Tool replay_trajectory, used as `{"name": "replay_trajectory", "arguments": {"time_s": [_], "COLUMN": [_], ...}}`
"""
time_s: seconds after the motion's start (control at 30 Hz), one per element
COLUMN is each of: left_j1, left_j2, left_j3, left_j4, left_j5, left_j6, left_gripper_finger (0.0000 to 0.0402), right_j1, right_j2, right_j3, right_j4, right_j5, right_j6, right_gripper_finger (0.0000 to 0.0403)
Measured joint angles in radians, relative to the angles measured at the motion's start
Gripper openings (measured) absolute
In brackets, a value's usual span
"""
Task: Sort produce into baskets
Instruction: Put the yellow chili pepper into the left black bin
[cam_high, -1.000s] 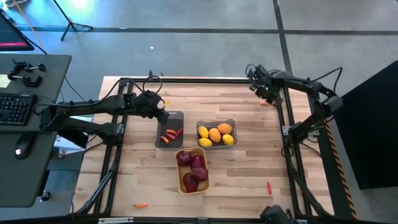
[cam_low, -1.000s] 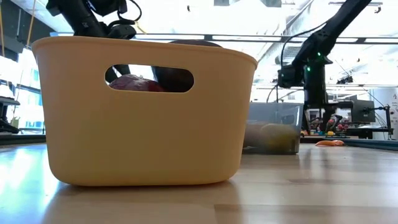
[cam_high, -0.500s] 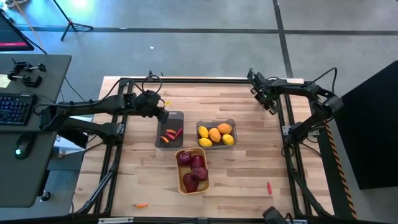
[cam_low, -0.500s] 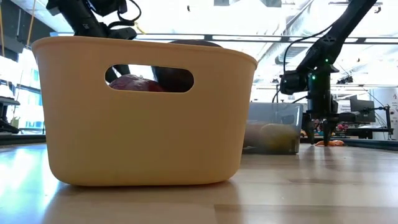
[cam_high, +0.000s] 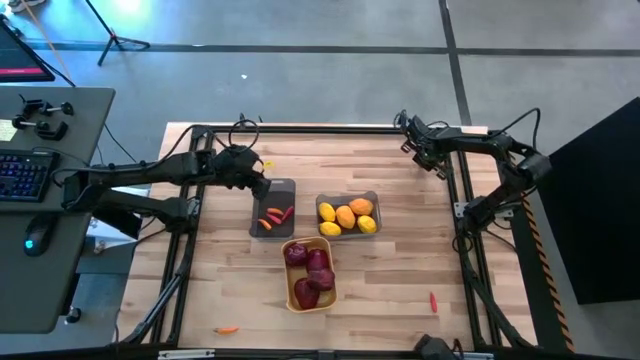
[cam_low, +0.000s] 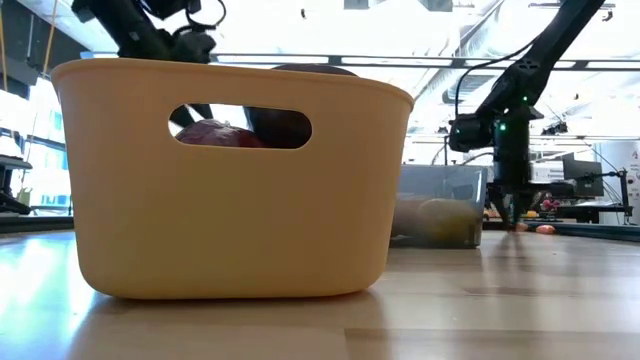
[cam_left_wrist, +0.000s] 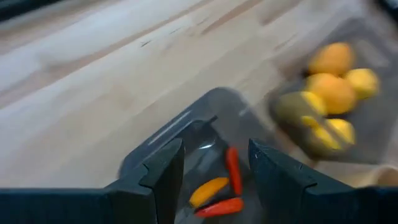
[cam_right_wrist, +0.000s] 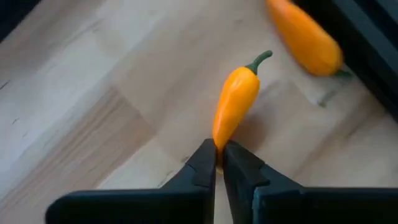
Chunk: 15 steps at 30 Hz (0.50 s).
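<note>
My right gripper (cam_right_wrist: 217, 155) stands at the table's far right (cam_high: 435, 168), pointing down, shut on an orange pepper-like piece (cam_right_wrist: 236, 99). A second orange piece (cam_right_wrist: 305, 37) lies just beyond it. My left gripper (cam_left_wrist: 214, 168) hovers open over a dark grey basket (cam_high: 272, 210) that holds small red and orange pieces (cam_left_wrist: 224, 186). Nothing is between its fingers. The other dark grey basket (cam_high: 348, 214) holds yellow and orange ovals. The yellow-orange basket (cam_high: 308, 272) holds dark red round ones. My right gripper pinches the orange piece's pointed end (cam_right_wrist: 217, 142) between its two fingertips, only at their free ends. The fingers come steeply from above, in line with the piece's length. The piece lies on the wood, its green stem (cam_right_wrist: 261, 59) pointing away from the fingers.
Loose pieces lie on the table: a red one (cam_high: 433, 300) at the near right, an orange one (cam_high: 227, 329) at the near left. Black frame rails (cam_high: 462, 190) run along the table's sides, close to my right gripper. In the low view the yellow-orange basket (cam_low: 230, 180) fills the foreground.
My right gripper has come down onto the table at the far right, a little toward the near edge. Its fingers stood apart around the orange piece half a second ago and have since shut on its pointed end.
</note>
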Motion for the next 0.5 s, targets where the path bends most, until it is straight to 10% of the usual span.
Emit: {"name": "replay_trajectory", "arguments": {"time_s": [0.5], "left_j1": [0.036], "left_j2": [-0.338], "left_j3": [0.026], "left_j4": [0.042], "left_j5": [-0.286], "left_j6": [0.035], "left_gripper_finger": [0.0168], "right_j1": [0.431], "right_j2": [-0.001], "right_j3": [0.256], "right_j4": [0.467], "right_j5": [-0.358], "right_j6": [-0.534], "right_gripper_finger": [0.0001]}}
